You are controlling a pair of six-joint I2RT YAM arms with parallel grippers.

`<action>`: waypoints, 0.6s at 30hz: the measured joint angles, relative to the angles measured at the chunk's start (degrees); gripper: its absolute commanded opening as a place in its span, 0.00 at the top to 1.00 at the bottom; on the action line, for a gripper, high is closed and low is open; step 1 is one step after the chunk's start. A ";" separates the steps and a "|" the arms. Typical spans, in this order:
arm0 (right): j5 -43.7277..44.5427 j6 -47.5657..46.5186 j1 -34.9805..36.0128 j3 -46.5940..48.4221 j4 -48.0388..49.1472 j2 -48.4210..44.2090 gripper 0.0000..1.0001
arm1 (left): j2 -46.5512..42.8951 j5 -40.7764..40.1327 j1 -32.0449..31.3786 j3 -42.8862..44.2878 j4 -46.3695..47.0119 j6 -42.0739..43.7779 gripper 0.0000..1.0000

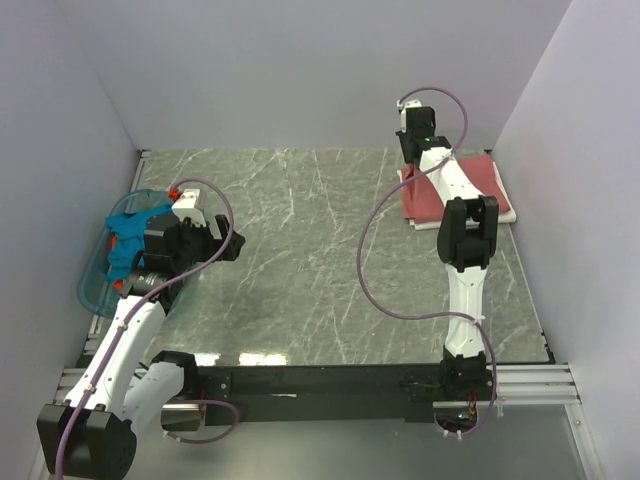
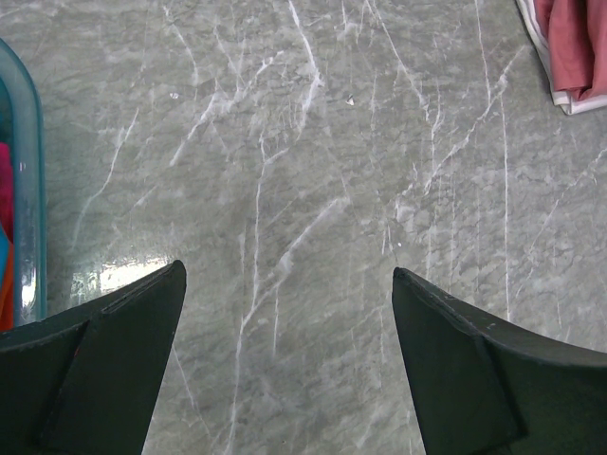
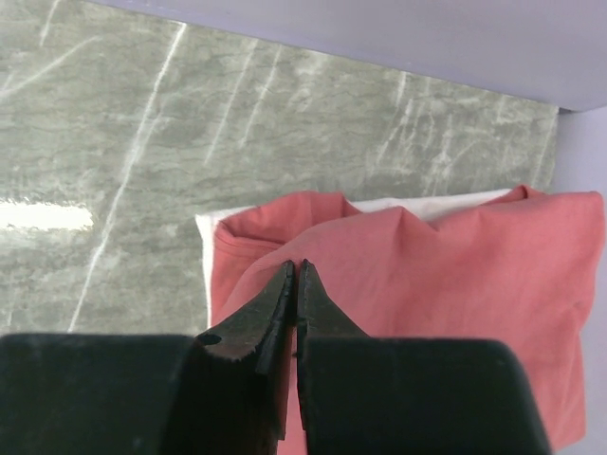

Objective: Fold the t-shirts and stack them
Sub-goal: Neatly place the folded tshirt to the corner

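Note:
The dusty-red t-shirt [image 1: 475, 180] lies folded on the white t-shirt [image 1: 508, 214] at the back right of the table. My right gripper [image 1: 413, 135] hangs over the stack's back left corner. In the right wrist view the gripper [image 3: 296, 263] is shut, and the red cloth [image 3: 455, 275] rises in a peak to its tips; the white shirt [image 3: 446, 203] shows beneath. My left gripper [image 1: 225, 240] is open and empty over bare table [image 2: 288, 270], next to the basket. A teal-blue shirt [image 1: 125, 230] and an orange one [image 1: 120, 243] lie crumpled in the basket.
The translucent blue plastic basket [image 1: 95, 285] stands at the table's left edge; its rim shows in the left wrist view [image 2: 28, 190]. Pale lavender walls close in the back and both sides. The marble tabletop [image 1: 300, 260] lies between the arms.

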 measured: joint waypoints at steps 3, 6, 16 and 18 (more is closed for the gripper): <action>0.59 -0.02 0.83 1.27 0.04 1.44 0.94 | 0.02 0.00 0.00 0.00 0.00 0.00 0.05; 1.46 -0.24 1.90 2.91 0.55 3.69 0.89 | 0.04 0.00 0.00 0.00 0.00 0.00 0.05; 5.29 -2.36 5.05 3.98 1.95 8.66 0.64 | 0.50 0.00 0.00 0.00 0.00 0.00 0.05; 5.35 -2.51 5.38 4.24 1.99 8.83 0.63 | 0.74 0.00 0.00 0.00 -0.02 0.00 0.05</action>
